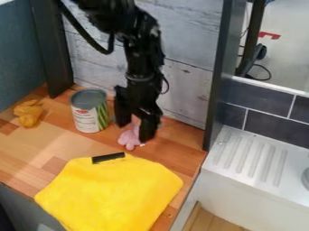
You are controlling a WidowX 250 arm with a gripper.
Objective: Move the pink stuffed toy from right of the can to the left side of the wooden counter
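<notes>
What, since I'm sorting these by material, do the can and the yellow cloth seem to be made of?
The can: likely metal, with a dull grey top and raised rim; its printed wrap looks like paper.
The yellow cloth: probably soft fabric, perhaps fleece, judging by its matte surface and soft, rounded edges.

Unreadable small print on the can point(89, 96) label point(84, 118)
</notes>
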